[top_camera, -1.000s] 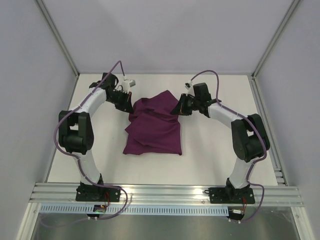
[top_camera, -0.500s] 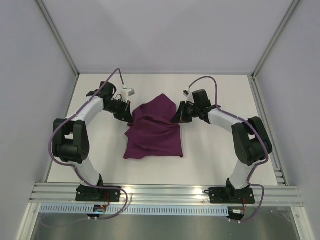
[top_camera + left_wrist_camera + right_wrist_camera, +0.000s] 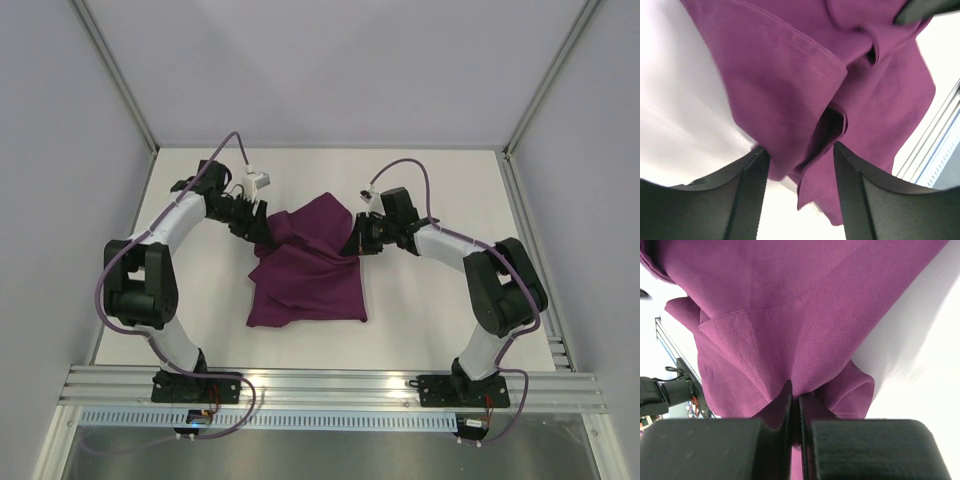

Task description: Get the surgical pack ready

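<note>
White worktop [image 3: 430, 310], and the cloth was on its way in.
Over the last second both arms had drawn nearer the robot, dragging the whole purple cloth [image 3: 305, 275] with them, and the heap at the worktop's centre looked about as long and as bunched as before. The right jaws were clamped tight on a pinch of the hem partway along the cloth's right side. The left jaws stood apart, straddling a thick fold at the far-left corner without squeezing it. By my reckoning the fold was only partly made, and that loose left side could slip.
</note>
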### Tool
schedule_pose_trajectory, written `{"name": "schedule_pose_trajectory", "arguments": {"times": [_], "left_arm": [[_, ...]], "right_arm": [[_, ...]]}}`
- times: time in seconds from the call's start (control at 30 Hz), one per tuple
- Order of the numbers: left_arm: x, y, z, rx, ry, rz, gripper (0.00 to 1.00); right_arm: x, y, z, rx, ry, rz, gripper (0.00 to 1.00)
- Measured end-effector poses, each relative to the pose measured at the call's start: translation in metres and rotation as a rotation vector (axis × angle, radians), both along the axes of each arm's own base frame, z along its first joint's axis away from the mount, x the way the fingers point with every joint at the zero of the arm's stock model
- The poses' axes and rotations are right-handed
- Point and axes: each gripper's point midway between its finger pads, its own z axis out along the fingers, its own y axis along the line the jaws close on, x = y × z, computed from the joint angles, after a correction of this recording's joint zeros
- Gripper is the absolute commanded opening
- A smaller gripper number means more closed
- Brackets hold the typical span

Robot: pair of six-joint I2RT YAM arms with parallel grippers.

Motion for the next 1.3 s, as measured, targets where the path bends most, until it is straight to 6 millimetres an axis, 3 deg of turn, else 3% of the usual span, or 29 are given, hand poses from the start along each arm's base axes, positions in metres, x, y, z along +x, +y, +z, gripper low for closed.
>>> {"name": "schedule_pose_trajectory", "arguments": {"times": [0.17,0.27,0.43,0.53,0.6,0.63,0.67,0.7,0.73,0.77,0.8,0.93,1.07,1.2,1.3], "left_arm": [[0.033,-0.012,0.022,-0.065,-0.051,0.005,0.71],[0.049,-0.017,0.026,-0.095,-0.041,0.015,0.73],[0.083,-0.024,0.008,-0.107,0.016,0.032,0.76],[0.091,-0.026,-0.009,-0.099,0.066,0.038,0.74],[0.091,-0.028,-0.015,-0.098,0.091,0.039,0.66],[0.089,-0.029,-0.016,-0.098,0.103,0.037,0.50],[0.087,-0.030,-0.016,-0.101,0.112,0.033,0.43],[0.085,-0.032,-0.014,-0.105,0.116,0.029,0.25],[0.083,-0.034,-0.013,-0.109,0.120,0.022,0.17],[0.081,-0.036,-0.011,-0.111,0.120,0.014,0.11],[0.079,-0.038,-0.009,-0.113,0.118,0.007,0.02],[0.071,-0.040,0.001,-0.113,0.088,-0.017,0.00],[0.059,-0.037,0.020,-0.109,0.023,-0.044,0.00],[0.045,-0.036,0.032,-0.090,-0.037,-0.078,0.00],[0.040,-0.038,0.032,-0.072,-0.061,-0.102,0.00]], "right_arm": [[0.000,-0.001,-0.002,-0.009,-0.017,0.021,0.01],[-0.001,-0.001,-0.003,-0.012,-0.023,0.028,0.00],[0.000,-0.002,-0.003,-0.018,-0.034,0.037,0.01],[0.000,-0.002,-0.004,-0.020,-0.037,0.040,0.01],[0.000,-0.002,-0.004,-0.022,-0.037,0.040,0.02],[0.000,-0.002,-0.004,-0.022,-0.037,0.039,0.04],[0.000,-0.002,-0.004,-0.024,-0.036,0.039,0.12],[0.001,-0.002,-0.003,-0.024,-0.035,0.038,0.18],[0.001,-0.002,-0.003,-0.026,-0.034,0.038,0.25],[0.001,-0.002,-0.004,-0.030,-0.031,0.035,0.39],[0.001,-0.003,-0.003,-0.034,-0.026,0.031,0.44],[0.009,-0.006,0.002,-0.060,-0.026,0.004,0.64],[0.025,-0.018,0.007,-0.106,-0.022,-0.067,0.69],[0.069,-0.023,0.008,-0.132,-0.011,-0.143,0.70],[0.108,-0.019,-0.002,-0.146,0.011,-0.173,0.69]]}}
